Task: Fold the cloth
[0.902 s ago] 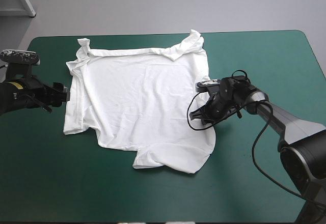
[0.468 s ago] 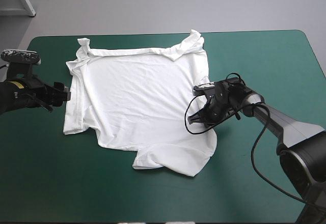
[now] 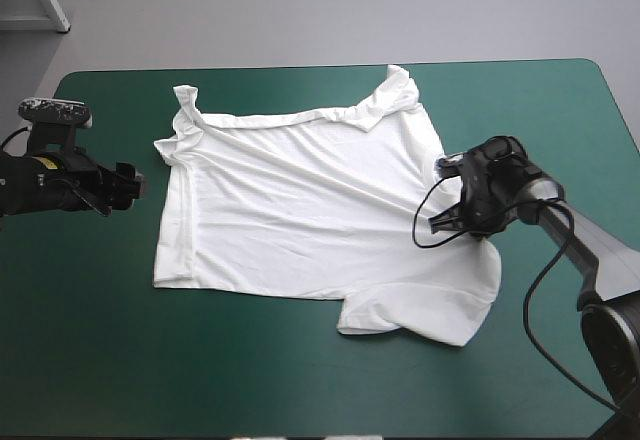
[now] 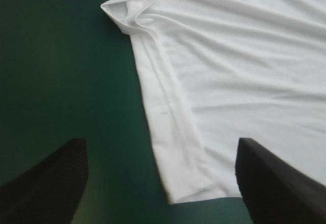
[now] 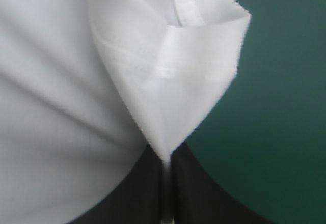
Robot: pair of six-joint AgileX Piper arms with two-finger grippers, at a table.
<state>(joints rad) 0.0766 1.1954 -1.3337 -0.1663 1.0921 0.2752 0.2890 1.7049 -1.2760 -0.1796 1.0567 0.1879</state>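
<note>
Pinching the T-shirt (image 3: pixel 300 210), spread on the surface (image 3: pixel 100 360).
Right edge sat clamped in the right claw (image 5: pixel 167 178), probably for tension; left claw (image 3: pixel 133 184) stood spread beside the left hem.

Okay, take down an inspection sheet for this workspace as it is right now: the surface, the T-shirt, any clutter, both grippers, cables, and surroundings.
Surface: teal-green cover, bare wherever the shirt does not lie.
Job's things: white T-shirt, spread mostly flat with long creases; not yet folded; its far corners are bunched.
Clutter: nothing seen.
Grippers: left gripper open, high over the cover at the T-shirt's left edge, holding nothing. Right gripper shut on the T-shirt, pinching a hemmed fold at its right side.
Cables: nothing seen that is not the robot's own.
Surroundings: pale grey floor and a white frame at the far left.
</note>
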